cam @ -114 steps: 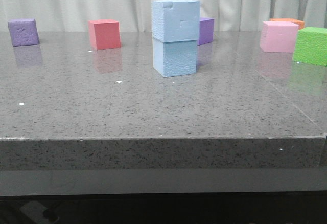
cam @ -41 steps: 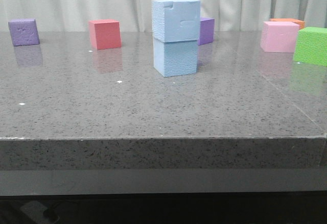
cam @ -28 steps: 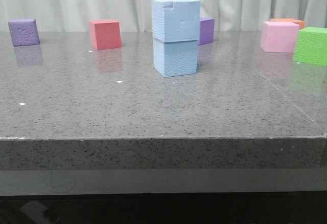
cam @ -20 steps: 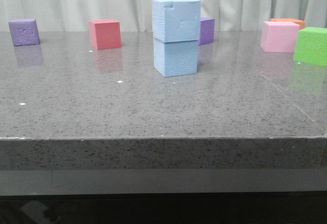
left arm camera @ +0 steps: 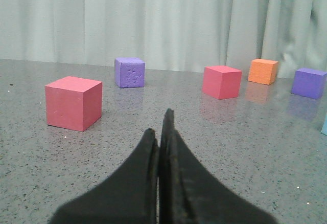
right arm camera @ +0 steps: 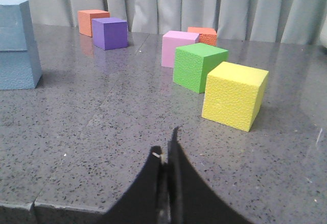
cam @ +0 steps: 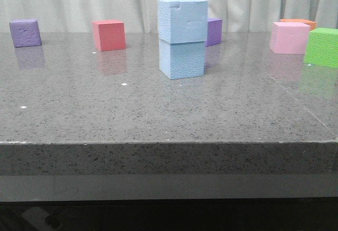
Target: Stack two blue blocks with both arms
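Two pale blue blocks stand stacked in the middle of the grey table. The upper blue block [cam: 182, 20], with a notched seam, rests on the lower blue block [cam: 181, 59]. The stack also shows in the right wrist view, upper block [right arm camera: 14, 23] on lower block [right arm camera: 18, 69]. My left gripper [left arm camera: 159, 126] is shut and empty, low over the table, far from the stack. My right gripper [right arm camera: 166, 144] is shut and empty near the table's front edge. Neither gripper shows in the front view.
A purple cube [cam: 25, 33] and a red cube [cam: 109, 35] stand at the back left; another purple cube [cam: 213, 31] stands behind the stack. Pink [cam: 288, 37], orange [cam: 297, 22] and green [cam: 321, 46] cubes stand at the right. A yellow cube [right arm camera: 234, 95] lies near my right gripper, a red cube [left arm camera: 73, 103] near my left.
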